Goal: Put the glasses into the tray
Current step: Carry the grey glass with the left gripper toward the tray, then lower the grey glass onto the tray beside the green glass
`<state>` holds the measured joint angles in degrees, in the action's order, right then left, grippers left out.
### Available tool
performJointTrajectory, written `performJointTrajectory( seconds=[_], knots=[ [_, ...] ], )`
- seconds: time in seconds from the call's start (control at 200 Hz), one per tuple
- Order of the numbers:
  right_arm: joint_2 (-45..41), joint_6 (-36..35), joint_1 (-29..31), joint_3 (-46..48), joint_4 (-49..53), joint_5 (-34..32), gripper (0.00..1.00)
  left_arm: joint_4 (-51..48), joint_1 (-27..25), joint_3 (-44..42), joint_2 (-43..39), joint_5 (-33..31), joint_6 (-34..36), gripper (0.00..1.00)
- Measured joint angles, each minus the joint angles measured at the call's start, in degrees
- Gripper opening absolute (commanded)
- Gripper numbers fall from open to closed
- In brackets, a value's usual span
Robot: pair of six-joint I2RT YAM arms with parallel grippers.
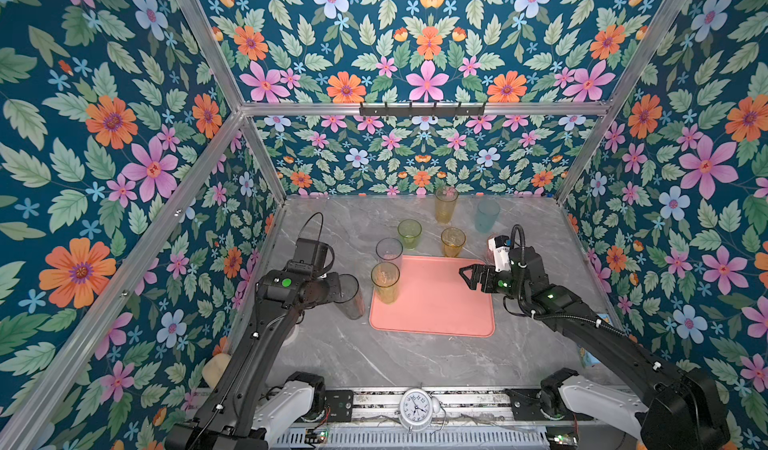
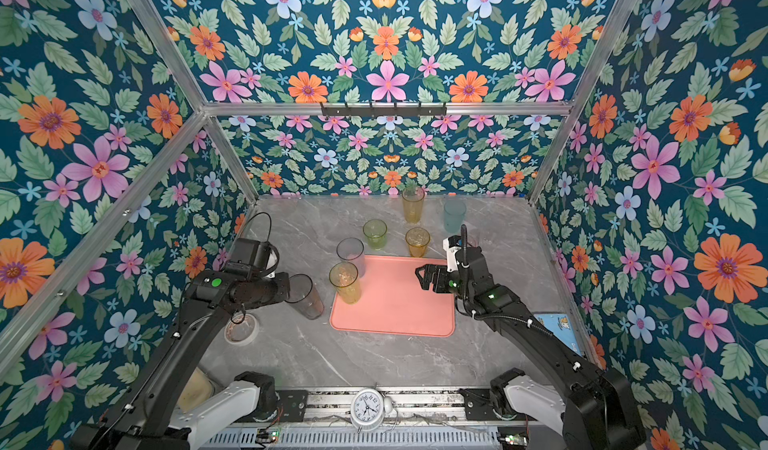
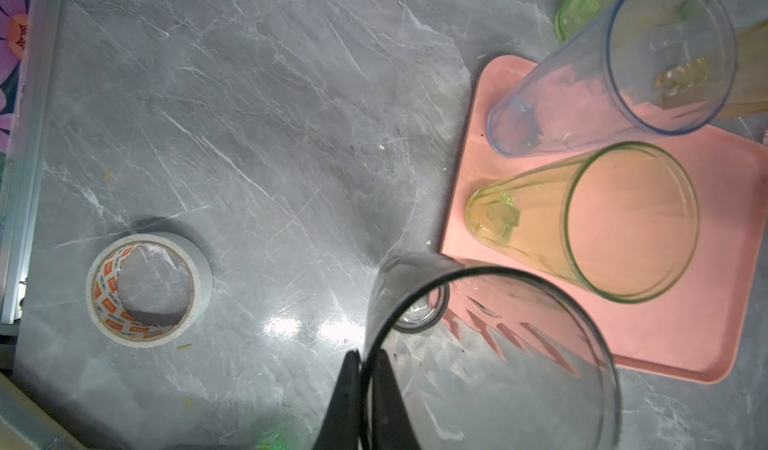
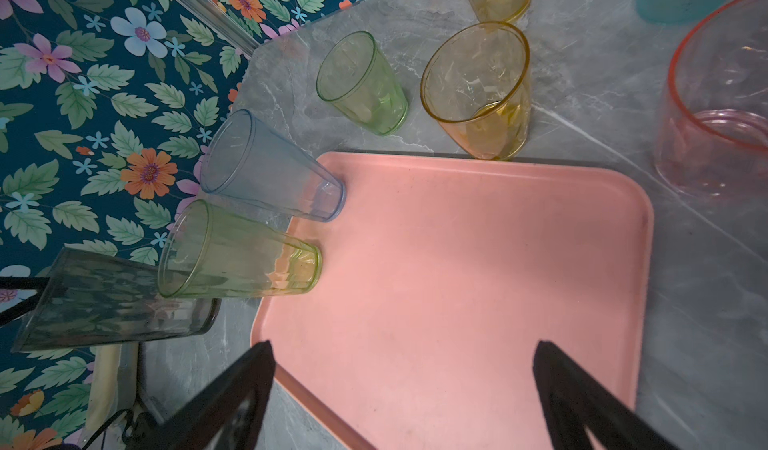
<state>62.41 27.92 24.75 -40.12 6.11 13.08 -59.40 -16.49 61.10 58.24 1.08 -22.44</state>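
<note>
grey glass (image 1: 352, 300) in L claw (image 3: 365, 362), beside tray (image 1: 440, 306)

Below the wide-open right gripper (image 1: 468, 276) the tray (image 1: 440, 306) lies bare, with free room across to the tall green glass (image 1: 385, 282) and tall pale-blue glass (image 1: 389, 253) on the tray's edge farthest from it. Those two leave only that edge's front corner open to the left gripper (image 3: 368, 364), which pinches the smoky glass (image 1: 350, 298) just beside the tray. A short amber glass (image 1: 453, 242) stands near the right gripper's fingertips and a pink glass (image 4: 715, 136) close behind it. A tape roll (image 2: 241, 329) lies under the left arm
</note>
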Motion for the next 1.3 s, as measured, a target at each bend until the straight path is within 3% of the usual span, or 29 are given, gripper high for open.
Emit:
performJointTrajectory(
  seconds=[0.64,1.3],
  knots=[
    [-0.3,0.0,0.0,0.6,0.0,-1.0,0.98,1.9,-21.9,-1.6,4.5,-7.8,-12.9,0.0],
    [-0.7,0.2,0.0,2.1,-0.5,-1.0,0.98,5.7,-28.8,-2.2,8.2,-11.8,-17.6,0.0]
  ],
)
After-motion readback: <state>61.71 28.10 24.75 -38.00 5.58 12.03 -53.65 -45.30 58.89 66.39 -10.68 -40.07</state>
